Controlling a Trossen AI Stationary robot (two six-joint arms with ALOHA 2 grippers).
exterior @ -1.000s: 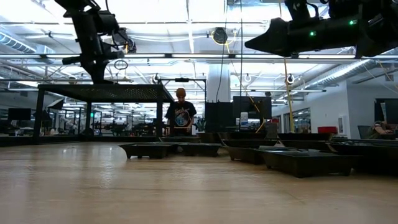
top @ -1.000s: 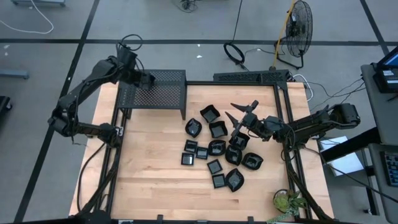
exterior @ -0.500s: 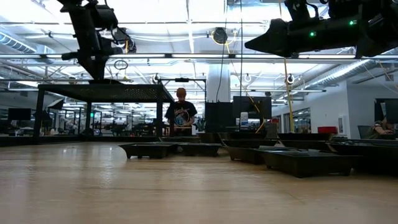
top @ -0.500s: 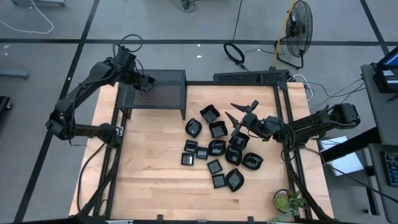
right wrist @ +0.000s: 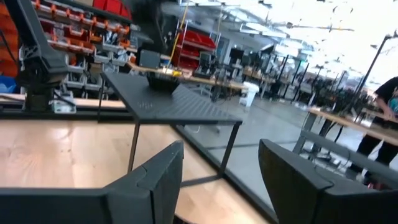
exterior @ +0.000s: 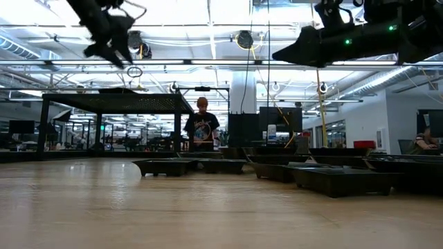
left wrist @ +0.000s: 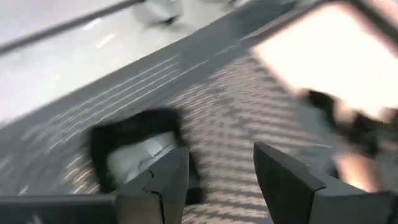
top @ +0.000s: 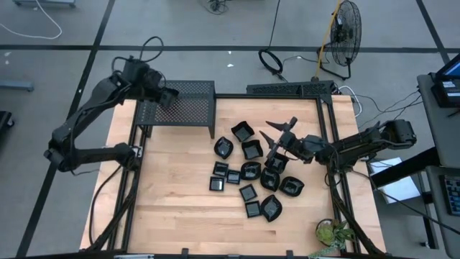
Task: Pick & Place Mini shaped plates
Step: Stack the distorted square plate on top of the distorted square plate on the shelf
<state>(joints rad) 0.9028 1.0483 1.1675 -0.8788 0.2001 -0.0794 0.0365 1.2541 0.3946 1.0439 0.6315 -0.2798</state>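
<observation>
Several small glossy black mini shaped plates (top: pixel 251 171) lie in a cluster on the wooden table, right of centre; they also show in the low view (exterior: pixel 291 169). One more black plate (left wrist: pixel 134 149) sits on top of the black mesh rack (top: pixel 180 108) at the table's far left; the right wrist view shows it too (right wrist: pixel 163 81). My left gripper (top: pixel 167 93) hangs open and empty above the rack top, beside that plate. My right gripper (top: pixel 279 129) is open and empty above the right side of the cluster.
A black metal frame (top: pixel 327 144) runs along the table's edges. A green plant (top: pixel 332 234) sits at the near right corner. A fan (top: pixel 345 32) and cables lie on the floor beyond the far edge. A person (exterior: pixel 201 128) stands far behind the table.
My left gripper has gone up from the rack top and tipped, its arm swinging toward the table's left edge. The plate on the rack stays where it is. My right gripper has kept still.
</observation>
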